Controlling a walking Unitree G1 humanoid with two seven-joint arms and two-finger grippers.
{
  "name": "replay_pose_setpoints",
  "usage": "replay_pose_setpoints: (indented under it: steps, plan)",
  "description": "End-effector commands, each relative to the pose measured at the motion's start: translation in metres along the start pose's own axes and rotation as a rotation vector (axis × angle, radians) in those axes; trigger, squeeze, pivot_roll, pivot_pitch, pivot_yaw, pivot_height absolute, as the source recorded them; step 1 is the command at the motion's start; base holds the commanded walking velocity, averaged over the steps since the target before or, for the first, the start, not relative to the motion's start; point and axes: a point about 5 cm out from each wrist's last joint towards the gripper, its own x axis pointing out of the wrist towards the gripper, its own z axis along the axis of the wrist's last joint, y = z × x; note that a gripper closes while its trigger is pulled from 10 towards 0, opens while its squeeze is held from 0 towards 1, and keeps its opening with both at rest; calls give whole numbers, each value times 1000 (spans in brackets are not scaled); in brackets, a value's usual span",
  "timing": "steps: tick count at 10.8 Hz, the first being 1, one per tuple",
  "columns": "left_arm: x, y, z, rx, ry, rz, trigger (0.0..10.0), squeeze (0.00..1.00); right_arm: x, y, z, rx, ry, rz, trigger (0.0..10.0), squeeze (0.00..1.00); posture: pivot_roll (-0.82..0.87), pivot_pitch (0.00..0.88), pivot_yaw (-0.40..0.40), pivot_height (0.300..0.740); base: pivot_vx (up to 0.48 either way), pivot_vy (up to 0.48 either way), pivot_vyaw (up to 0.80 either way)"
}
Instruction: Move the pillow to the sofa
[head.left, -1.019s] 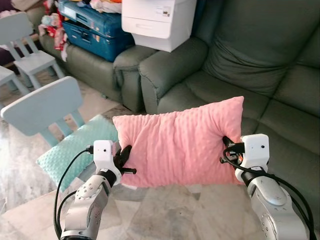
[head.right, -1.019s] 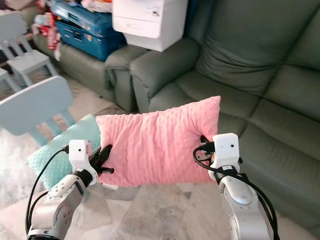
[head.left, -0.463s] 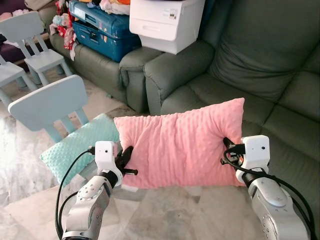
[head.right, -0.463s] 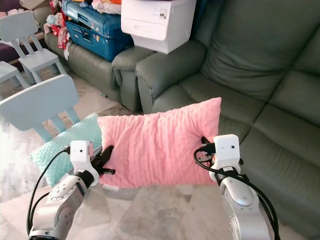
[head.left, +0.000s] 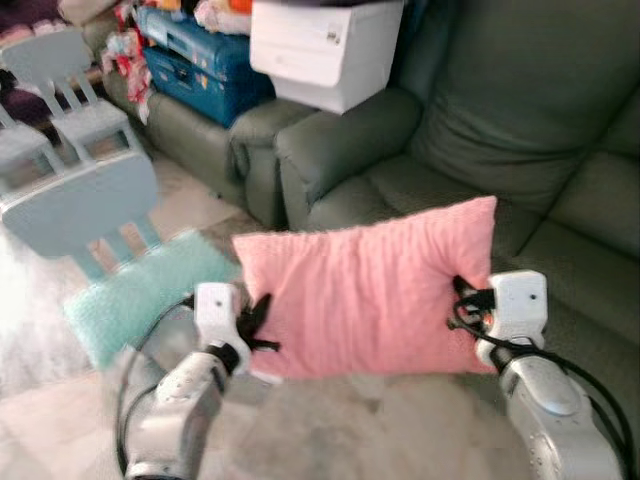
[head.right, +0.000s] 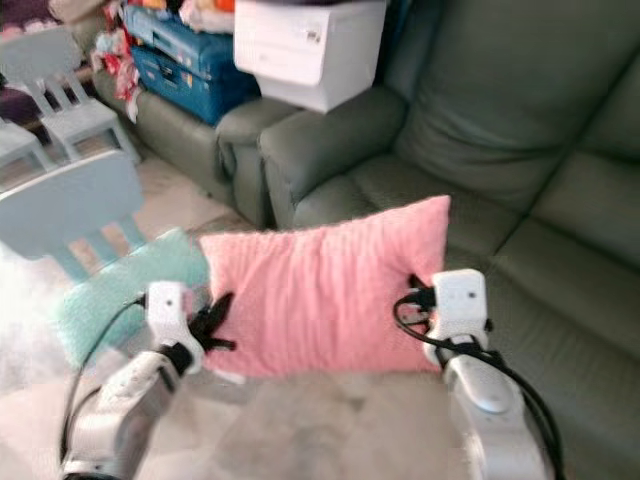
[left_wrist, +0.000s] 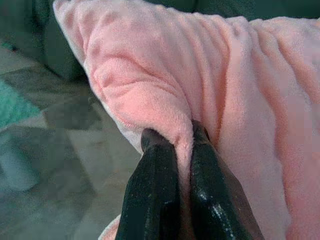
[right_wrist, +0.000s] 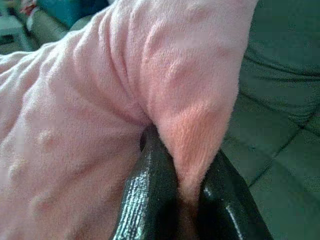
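Observation:
A pink dotted pillow (head.left: 365, 290) hangs stretched between my two arms, in front of the grey-green sofa (head.left: 500, 150). At the pillow's left edge my left gripper (head.left: 262, 322) is shut, pinching a fold of the fabric, as the left wrist view shows with the pillow (left_wrist: 200, 75) squeezed between the black fingers (left_wrist: 155, 190). The right gripper (head.left: 462, 300) is shut on the right edge; its fingers (right_wrist: 150, 195) clamp a fold of the pillow (right_wrist: 100, 100). The sofa seat (right_wrist: 280, 150) lies just beyond and below the pillow.
A mint-green pillow (head.left: 140, 295) lies at the left, on the seat of a pale blue child's chair (head.left: 80, 205). More small chairs (head.left: 70, 90) stand at the far left. A white printer (head.left: 325, 50) and blue suitcases (head.left: 195, 65) rest on the other sofa section.
The whole picture has shifted and blurred as the camera moved. Both grippers keep their hold on the pink pillow, which sits a little nearer the sofa seat.

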Motion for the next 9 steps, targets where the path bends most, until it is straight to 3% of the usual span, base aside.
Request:
replay_pose_setpoints:
  steps: [1, 3, 7, 9]
  plan:
    - [0, 0, 5, 8, -20, -4, 10000, 0, -1, 0, 4, -5, -15, -3, 10000, 0, -245, 89, 28, 740, 0, -345, 0]
    - [0, 0, 5, 8, -20, -4, 10000, 0, -1, 0, 4, -6, -10, -3, 10000, 0, -246, 88, 28, 740, 0, -349, -213]
    - [0, 1, 8, -25, -47, 8, 10000, 0, -2, 0, 4, -6, -10, -1, 10000, 0, -246, 88, 29, 740, 0, 0, -800]
    - [1, 2, 12, -17, -67, -3, 10000, 0, -1, 0, 4, -6, -14, 0, 10000, 0, -245, 85, 30, 740, 0, 0, 0]
